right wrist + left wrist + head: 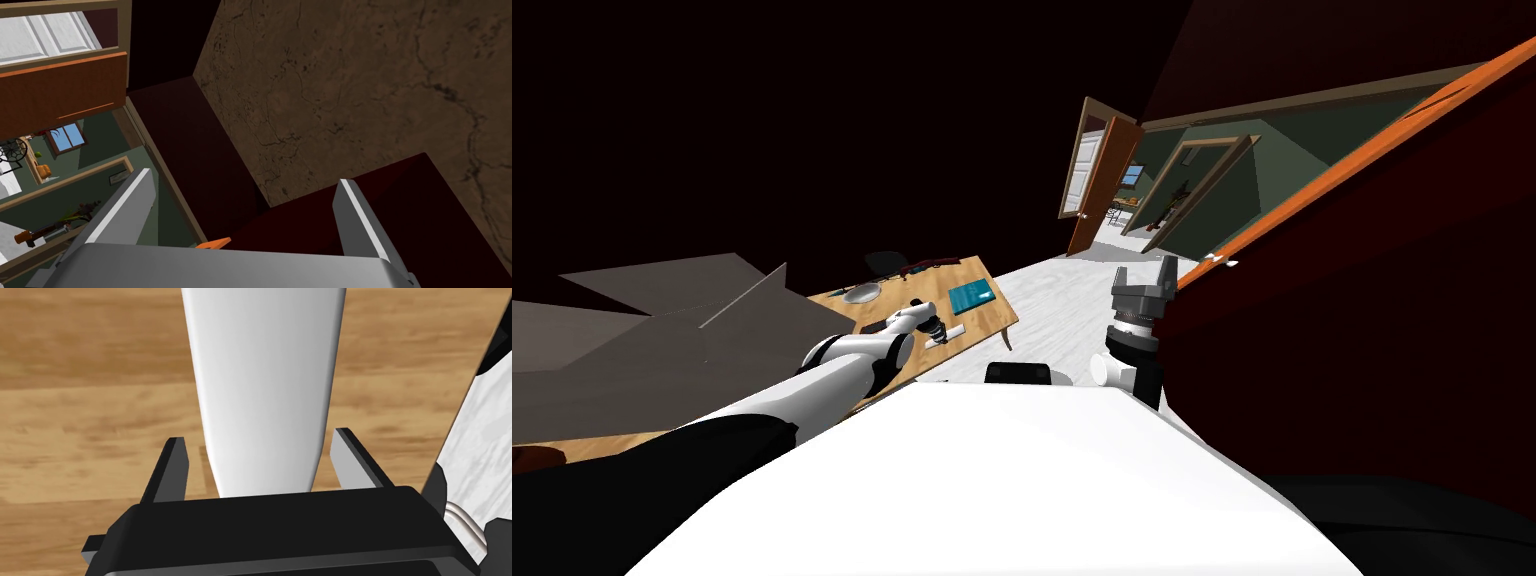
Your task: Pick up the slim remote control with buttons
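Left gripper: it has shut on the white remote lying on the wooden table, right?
Not shut. The left wrist view shows the left gripper open, fingers either side of the white remote with gaps; the remote lies on the wooden table.

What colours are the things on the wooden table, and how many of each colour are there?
White: 1, the slim remote
Teal: 1, the book
Grey: 1, the round dish
Dark red: 1, the long thin thing
Total: 4 that I can make out on the table
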Available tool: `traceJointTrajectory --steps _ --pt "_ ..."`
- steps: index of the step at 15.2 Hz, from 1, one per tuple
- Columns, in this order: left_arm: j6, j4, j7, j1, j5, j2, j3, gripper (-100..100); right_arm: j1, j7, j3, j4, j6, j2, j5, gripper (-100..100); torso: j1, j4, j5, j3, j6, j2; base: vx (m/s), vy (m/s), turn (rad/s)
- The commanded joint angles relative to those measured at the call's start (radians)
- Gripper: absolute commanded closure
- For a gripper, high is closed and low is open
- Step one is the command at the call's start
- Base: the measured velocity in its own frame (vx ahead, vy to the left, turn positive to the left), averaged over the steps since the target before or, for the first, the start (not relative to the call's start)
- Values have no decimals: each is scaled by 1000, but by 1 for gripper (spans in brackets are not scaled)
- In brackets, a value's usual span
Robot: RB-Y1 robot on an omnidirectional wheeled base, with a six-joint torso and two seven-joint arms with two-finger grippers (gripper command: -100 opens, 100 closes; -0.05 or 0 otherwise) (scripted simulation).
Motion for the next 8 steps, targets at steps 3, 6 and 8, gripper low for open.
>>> traceJointTrajectory --steps 3,6,8 --pt "2 1 0 0 0 -1 0 100 0 0 0 0 0 0 0 0 1 0 0 0 0 0 0 0 0" --pt "40 -22 4 -8 6 18 -2 100 0 0 0 0 0 0 0 0 0 0 0 0 1 0 -17 -15 -11" --pt "31 -10 2 -14 6 18 -2 100 0 0 0 0 0 0 0 0 -1 1 0 1 1 2 -30 -21 -10"
